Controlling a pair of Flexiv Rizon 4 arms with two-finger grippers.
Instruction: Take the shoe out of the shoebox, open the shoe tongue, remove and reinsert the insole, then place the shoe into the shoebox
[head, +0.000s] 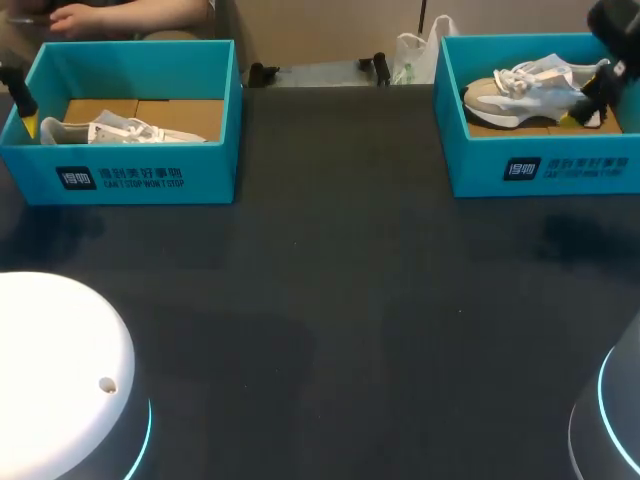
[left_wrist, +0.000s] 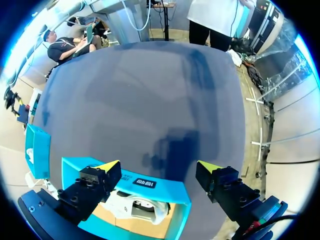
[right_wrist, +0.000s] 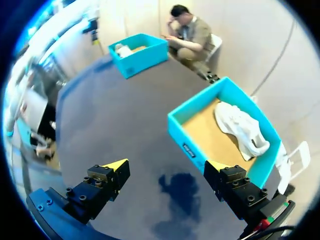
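A beige-and-white laced sneaker (head: 525, 92) lies inside the teal cardboard shoebox (head: 545, 165) on the dark bench (head: 340, 300). The right gripper (right_wrist: 167, 165) hovers near that shoebox, jaws apart. Well left of it, the left gripper (left_wrist: 157, 170), jaws apart too, hangs over the twin shoebox (left_wrist: 150, 184), roughly above its wall. Descending there could snag cardboard instead of shoe.

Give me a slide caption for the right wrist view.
Open right gripper above the dark table, facing a blue shoebox with a white shoe inside.

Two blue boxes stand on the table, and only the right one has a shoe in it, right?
Not quite: the left shoebox holds a white shoe too, so both boxes on the table have one. The head view shows it.
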